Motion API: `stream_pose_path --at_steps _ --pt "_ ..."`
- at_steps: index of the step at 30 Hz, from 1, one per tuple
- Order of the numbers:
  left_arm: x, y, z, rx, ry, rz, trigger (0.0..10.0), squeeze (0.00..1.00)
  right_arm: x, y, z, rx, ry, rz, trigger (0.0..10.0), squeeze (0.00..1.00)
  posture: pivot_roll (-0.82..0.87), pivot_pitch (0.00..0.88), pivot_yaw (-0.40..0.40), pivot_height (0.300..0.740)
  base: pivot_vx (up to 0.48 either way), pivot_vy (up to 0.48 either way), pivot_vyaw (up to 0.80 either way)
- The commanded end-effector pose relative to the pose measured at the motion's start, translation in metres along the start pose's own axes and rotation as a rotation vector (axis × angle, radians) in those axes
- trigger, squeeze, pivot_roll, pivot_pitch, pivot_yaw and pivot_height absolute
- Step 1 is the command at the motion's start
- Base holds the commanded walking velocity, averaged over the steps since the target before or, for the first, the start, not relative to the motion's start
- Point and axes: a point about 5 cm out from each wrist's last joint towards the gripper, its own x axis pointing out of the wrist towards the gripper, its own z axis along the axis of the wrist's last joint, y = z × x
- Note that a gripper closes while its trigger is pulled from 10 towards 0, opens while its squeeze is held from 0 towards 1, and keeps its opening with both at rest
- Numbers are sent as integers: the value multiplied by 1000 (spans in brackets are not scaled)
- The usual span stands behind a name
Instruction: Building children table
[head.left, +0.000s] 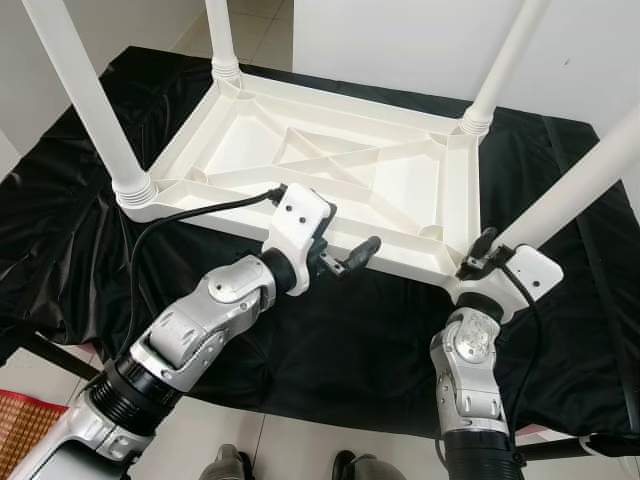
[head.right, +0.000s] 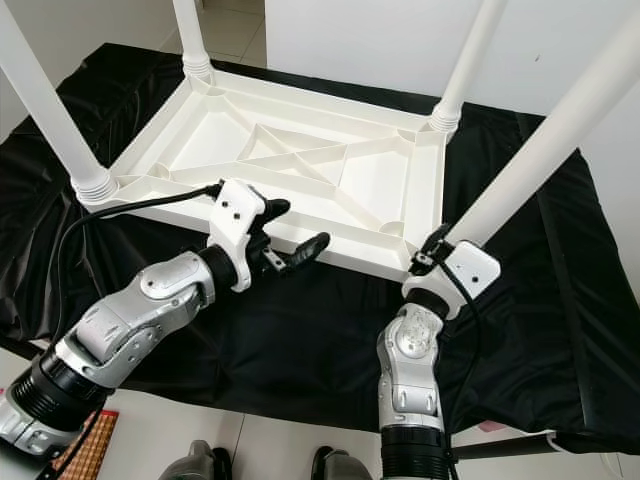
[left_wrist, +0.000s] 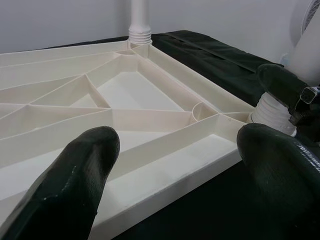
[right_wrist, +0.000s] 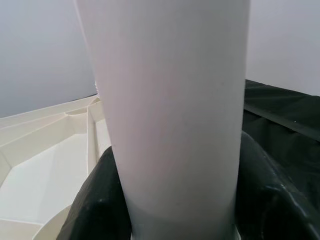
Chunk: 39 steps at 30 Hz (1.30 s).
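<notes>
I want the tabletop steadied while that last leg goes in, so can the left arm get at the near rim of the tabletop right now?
Probably yes. The left end effector hangs open just over the upturned tabletop's near rim, with nothing between them; the right end effector is off at the corner leg.

Tabletop (head.left: 330, 170): white moulded plastic, smooth, faint sheen, ribbed underside. Legs (head.left: 85, 95): same smooth white plastic, ridged collars at base. Cloth (head.left: 330, 340) over desk: black, thin, creased, glossy highlights on folds. Left gripper (head.left: 352, 258) fingers (left_wrist: 75, 185): matt black, finely grained, rubbery look. Arms (head.left: 200, 320): brushed silver metal, white glossy wrist housings. Floor (head.left: 200, 440): pale glazed tile.
</notes>
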Motion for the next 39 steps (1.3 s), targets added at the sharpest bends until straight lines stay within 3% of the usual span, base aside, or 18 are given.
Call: stream_pose_path --at_steps 1,12,21,23,39 --pt "-2 -16 1 10 1 -266 10000 0 -7 -14 -19 -26 91 -35 10000 1000 72 171 -20 740 0 0 0" --pt "-1 -16 1 9 1 -269 10000 0 0 -16 -12 -3 48 8 10000 1000 72 171 -20 740 0 0 0" --pt "0 -16 2 8 -1 -269 10000 0 10 -15 -7 1 29 115 10000 1000 65 172 -19 740 0 0 0" --pt "0 -16 1 7 -2 -269 10000 0 11 -15 -7 1 36 136 10000 20 63 173 -20 740 0 0 0" --pt "0 -15 1 6 -1 -267 10000 0 12 -10 -10 28 78 326 10000 0 61 177 -20 740 0 0 0"
